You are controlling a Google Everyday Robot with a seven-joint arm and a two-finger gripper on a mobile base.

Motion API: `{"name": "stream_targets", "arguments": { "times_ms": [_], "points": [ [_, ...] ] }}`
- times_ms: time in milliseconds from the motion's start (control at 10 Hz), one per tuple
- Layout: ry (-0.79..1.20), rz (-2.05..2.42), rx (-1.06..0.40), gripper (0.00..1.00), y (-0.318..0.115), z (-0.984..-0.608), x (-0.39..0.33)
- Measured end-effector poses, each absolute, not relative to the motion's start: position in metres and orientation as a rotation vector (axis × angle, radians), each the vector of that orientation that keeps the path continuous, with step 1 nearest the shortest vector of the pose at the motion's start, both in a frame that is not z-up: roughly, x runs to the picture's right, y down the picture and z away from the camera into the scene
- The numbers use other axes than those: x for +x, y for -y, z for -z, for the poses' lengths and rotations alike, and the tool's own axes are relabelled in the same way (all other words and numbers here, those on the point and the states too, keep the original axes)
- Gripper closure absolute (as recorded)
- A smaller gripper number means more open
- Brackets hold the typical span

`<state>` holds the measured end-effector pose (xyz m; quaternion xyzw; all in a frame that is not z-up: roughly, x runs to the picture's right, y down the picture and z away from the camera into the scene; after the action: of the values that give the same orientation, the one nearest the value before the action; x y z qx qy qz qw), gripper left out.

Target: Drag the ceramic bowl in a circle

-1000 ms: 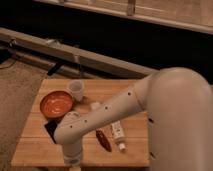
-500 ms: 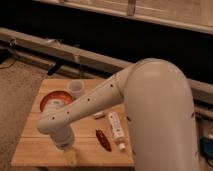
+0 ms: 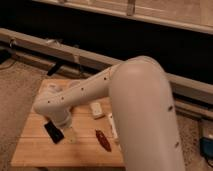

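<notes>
The orange-red ceramic bowl does not show; my white arm (image 3: 85, 95) lies across the left part of the wooden table (image 3: 35, 150) and hides that spot. My gripper (image 3: 70, 134) hangs from the end of the arm, low over the table's front left part, beside a flat black object (image 3: 52, 132).
A red-brown elongated item (image 3: 103, 140) lies near the table's front. A small white block (image 3: 96, 109) and a white tube (image 3: 112, 127) lie close to the arm. A small pale thing (image 3: 52, 88) peeks out at the table's back left. A low rail (image 3: 30, 42) runs behind.
The arm has swung further left and toward the table's back, and now covers the bowl, which showed at the table's back left before. The view has not shifted.
</notes>
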<state>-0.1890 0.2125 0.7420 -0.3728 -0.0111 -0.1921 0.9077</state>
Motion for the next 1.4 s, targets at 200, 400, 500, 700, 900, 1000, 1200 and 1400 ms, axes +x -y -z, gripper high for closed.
{"name": "stream_targets", "arguments": {
  "times_ms": [200, 400, 500, 700, 900, 1000, 1200, 1400],
  "points": [
    [0.044, 0.422, -0.751, 0.20, -0.190, -0.770, -0.207],
    [0.072, 0.436, -0.741, 0.20, -0.170, -0.800, -0.218],
    [0.086, 0.442, -0.740, 0.20, -0.168, -0.813, -0.221],
    [0.111, 0.443, -0.743, 0.20, -0.169, -0.830, -0.229],
    [0.121, 0.452, -0.748, 0.22, -0.182, -0.846, -0.236],
    [0.130, 0.448, -0.748, 0.28, -0.185, -0.847, -0.237],
    [0.142, 0.448, -0.749, 0.48, -0.189, -0.846, -0.235],
    [0.170, 0.467, -0.739, 0.71, -0.194, -0.835, -0.241]
  ]
}}
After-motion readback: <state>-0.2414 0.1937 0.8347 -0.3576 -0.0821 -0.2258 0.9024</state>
